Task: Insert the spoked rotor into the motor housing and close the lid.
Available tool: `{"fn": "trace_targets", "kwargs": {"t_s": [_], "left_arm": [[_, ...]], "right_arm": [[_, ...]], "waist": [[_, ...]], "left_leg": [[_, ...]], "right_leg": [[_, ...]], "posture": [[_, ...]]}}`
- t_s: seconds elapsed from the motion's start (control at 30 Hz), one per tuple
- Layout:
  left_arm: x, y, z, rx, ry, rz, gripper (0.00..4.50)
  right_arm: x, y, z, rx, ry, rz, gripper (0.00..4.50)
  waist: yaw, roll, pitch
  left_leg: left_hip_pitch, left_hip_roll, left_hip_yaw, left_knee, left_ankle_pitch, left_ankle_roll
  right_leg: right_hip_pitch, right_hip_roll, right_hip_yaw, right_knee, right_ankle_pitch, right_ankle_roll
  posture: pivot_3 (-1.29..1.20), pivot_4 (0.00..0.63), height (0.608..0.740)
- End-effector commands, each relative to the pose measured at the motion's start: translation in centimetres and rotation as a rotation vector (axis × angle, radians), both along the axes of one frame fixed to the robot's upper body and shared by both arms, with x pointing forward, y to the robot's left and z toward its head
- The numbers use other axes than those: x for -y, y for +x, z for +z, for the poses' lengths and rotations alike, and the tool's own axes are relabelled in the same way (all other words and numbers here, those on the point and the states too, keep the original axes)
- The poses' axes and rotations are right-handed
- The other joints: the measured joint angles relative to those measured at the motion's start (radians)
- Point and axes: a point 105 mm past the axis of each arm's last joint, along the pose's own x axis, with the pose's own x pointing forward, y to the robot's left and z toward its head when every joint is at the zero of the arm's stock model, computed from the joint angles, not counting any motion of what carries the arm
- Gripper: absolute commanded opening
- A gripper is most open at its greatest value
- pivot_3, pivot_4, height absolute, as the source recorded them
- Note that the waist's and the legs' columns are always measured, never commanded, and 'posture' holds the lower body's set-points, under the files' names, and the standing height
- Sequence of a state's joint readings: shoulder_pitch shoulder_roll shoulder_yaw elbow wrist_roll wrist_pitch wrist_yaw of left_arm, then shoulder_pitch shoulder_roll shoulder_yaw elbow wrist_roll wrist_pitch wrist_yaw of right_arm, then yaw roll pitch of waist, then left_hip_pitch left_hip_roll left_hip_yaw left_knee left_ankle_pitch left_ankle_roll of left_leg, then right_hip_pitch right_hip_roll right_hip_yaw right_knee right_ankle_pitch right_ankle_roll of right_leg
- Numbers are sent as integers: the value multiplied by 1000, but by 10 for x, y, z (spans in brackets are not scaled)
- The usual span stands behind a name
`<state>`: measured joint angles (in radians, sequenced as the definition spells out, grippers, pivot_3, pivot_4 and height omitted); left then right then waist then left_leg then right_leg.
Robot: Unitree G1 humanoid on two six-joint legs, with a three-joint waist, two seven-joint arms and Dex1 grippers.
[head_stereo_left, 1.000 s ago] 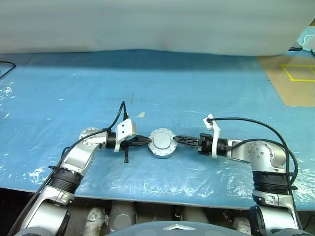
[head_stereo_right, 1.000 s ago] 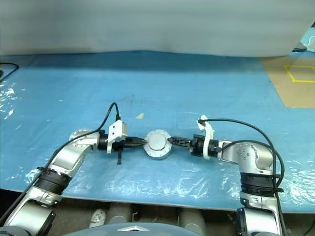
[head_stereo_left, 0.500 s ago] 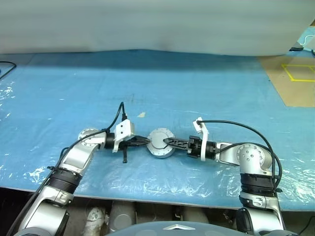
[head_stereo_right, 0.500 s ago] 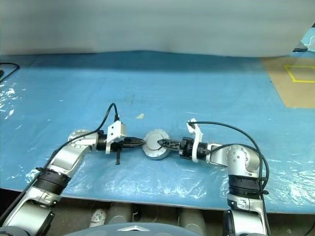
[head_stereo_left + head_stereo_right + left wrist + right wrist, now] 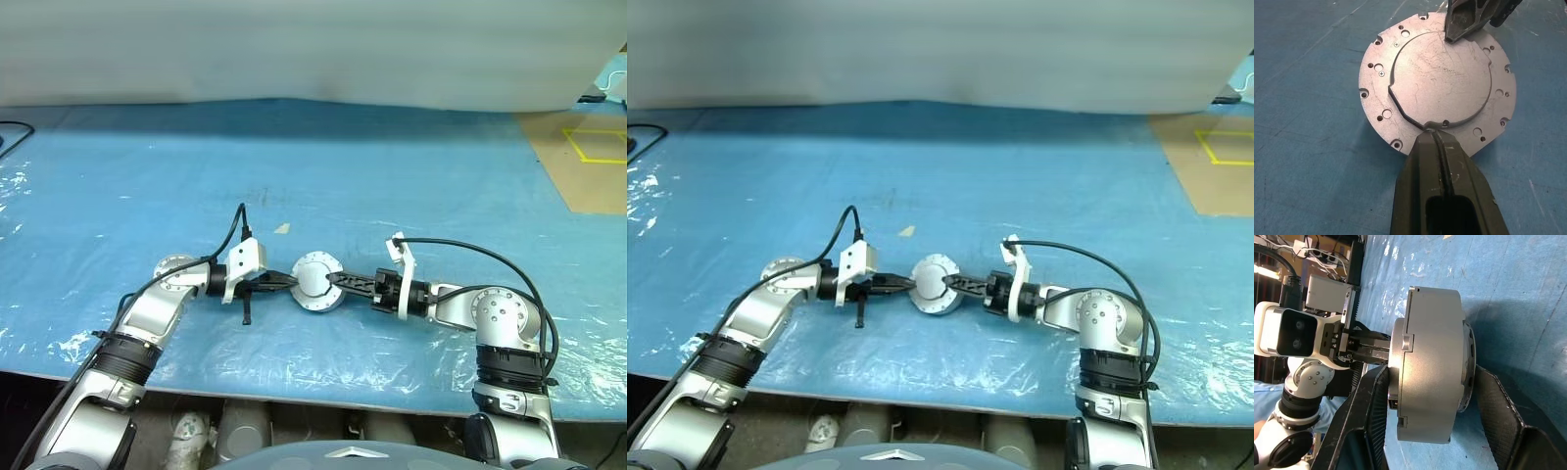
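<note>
Your right jaws (image 5: 336,280) stand apart, straddling the thick, smooth grey motor housing (image 5: 315,282), one finger above, one below. Your left jaws (image 5: 1433,131) are pinched shut, tips at its drilled rim at nine o'clock. It is held in the air above crinkled blue plastic sheeting (image 5: 411,186).

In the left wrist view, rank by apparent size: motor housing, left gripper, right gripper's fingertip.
1. motor housing: it spans the most of the picture.
2. left gripper: it is nearest the camera, so its size here is flattered.
3. right gripper's fingertip: a small tip at the housing's far edge.
</note>
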<state>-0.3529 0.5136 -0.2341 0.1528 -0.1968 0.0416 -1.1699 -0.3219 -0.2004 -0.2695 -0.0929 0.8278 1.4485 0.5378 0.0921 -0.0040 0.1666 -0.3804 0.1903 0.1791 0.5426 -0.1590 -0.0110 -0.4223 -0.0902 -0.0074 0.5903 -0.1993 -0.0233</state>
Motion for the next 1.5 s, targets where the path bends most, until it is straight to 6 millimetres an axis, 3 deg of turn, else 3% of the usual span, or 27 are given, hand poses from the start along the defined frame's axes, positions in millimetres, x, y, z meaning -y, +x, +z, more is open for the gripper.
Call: {"fn": "trace_targets", "kwargs": {"t_s": [0.03, 0.13, 0.33, 0.53, 0.67, 0.9, 1.03, 1.13, 1.27, 1.5], "left_arm": [[2, -1, -6, -18, 12, 6, 0], [-2, 4, 3, -3, -18, 37, 0], [-31, 27, 31, 11, -59, 131, 0], [-55, 28, 39, -19, -55, 155, 0], [-57, 31, 49, -31, -117, 186, 0], [-45, 37, 71, -121, -366, 303, 0], [-47, 37, 87, -219, -498, 317, 0], [-54, 41, 101, -256, -594, 341, 602], [-66, 46, 122, -324, -750, 366, 1978], [-68, 38, 121, -561, -904, 345, 4404]], "right_arm": [[-15, -3, 26, 77, 114, 61, 2269], [-15, 3, 19, 48, 88, 23, 2269], [-9, 12, 8, -4, 84, -44, 2269], [-13, 16, 7, -14, 100, -49, 2269], [-13, 22, 4, -24, 77, -75, 2269], [-8, 42, 27, 18, 192, -154, 2269], [-11, 51, 46, 46, 290, -188, 2269], [-15, 56, 58, 61, 342, -208, 2269], [-20, 64, 79, 101, 412, -228, 2269], [-33, 68, 109, 154, 482, -202, 2269]], "waist": [[0, 0, 0], [0, 0, 0], [-3, 0, 0], [-5, 0, 0], [-2, 0, 0], [0, 0, 0], [-3, 0, 0], [-6, 0, 0], [-7, 0, 0], [-13, 0, 0]], "left_leg": [[0, 0, 0, 0, 0, 0], [0, 0, 0, 0, 0, 0], [0, 0, 0, 0, 0, 0], [-2, 0, 0, 0, 0, -1], [-1, 0, 2, 0, 0, -1], [-2, 0, 1, 1, 0, -1], [-6, 0, 1, 1, 0, -1], [-11, -2, 1, 2, 0, -1], [-17, -2, 2, 6, 0, -1], [-19, -2, 1, 10, 0, -2]], "right_leg": [[0, 0, 0, 0, 0, 0], [0, 0, 0, 0, 0, 0], [-1, 0, 0, 1, 0, 0], [-2, 0, 0, 1, 0, 0], [-2, 0, 0, 1, 0, 0], [-2, 0, 0, 3, 0, 0], [-6, 0, 0, 3, 0, 0], [-12, 2, -1, 5, 0, 0], [-18, 2, -2, 12, 0, -1], [-19, 1, -3, 15, -1, -2]], "posture": [[0, 150, 740], [0, 150, 740], [0, 150, 740], [0, 150, 740], [0, 150, 740], [0, 150, 740], [0, 150, 740], [0, 150, 740], [0, 150, 740], [0, 150, 740]]}}
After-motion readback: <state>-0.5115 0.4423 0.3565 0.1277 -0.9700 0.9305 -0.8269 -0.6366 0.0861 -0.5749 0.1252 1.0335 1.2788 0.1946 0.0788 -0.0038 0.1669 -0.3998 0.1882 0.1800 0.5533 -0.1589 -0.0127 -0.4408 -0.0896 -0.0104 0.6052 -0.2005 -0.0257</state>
